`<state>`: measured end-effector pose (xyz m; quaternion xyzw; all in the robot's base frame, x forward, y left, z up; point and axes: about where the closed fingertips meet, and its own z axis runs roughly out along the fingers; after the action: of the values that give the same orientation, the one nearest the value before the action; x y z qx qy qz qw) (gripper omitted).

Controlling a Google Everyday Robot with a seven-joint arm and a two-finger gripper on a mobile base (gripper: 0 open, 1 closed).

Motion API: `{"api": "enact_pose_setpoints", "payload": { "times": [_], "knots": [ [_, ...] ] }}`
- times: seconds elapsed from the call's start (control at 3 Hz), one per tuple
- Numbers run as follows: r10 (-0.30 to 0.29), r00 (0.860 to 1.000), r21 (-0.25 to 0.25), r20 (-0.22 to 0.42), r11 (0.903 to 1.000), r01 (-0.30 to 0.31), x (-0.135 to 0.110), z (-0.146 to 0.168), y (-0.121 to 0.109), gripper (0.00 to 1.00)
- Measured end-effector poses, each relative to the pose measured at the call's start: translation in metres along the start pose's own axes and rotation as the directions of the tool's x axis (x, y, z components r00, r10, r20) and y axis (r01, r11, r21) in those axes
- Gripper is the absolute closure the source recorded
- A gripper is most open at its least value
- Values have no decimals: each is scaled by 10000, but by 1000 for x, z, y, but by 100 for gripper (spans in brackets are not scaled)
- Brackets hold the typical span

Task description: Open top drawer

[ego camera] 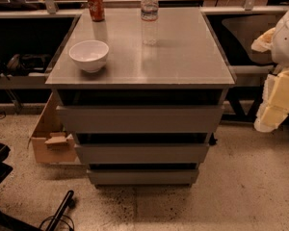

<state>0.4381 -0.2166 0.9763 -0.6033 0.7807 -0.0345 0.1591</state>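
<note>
The top drawer [139, 118] is the widest of three matte grey handleless fronts on a grey cabinet [149, 57] in the middle of the camera view. A dark gap shows between its upper edge and the cabinet top. None of its interior shows. Two narrower-looking grey fronts [142, 153] sit below it. My gripper [275, 102], cream-coloured on a white arm, hangs at the right edge of the view. It is higher than the top drawer, to the right of the cabinet and apart from it, holding nothing that I can see.
On the cabinet top stand a white bowl [89, 55], a red can [95, 5] and a clear water bottle [149, 14]. A cardboard box [50, 138] lies on the floor left of the cabinet. Black gear [58, 213] sits at bottom left. Metal frames run behind.
</note>
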Motion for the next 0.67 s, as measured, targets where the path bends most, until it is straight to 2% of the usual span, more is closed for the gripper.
{"api": "enact_pose_setpoints", "payload": {
  "times": [0.33, 0.67],
  "knots": [
    [0, 10000, 0, 0, 10000, 0, 0, 0, 0, 0],
    [200, 9997, 14, -150, 9998, -200, 2, 18, 5, 0]
  ]
}}
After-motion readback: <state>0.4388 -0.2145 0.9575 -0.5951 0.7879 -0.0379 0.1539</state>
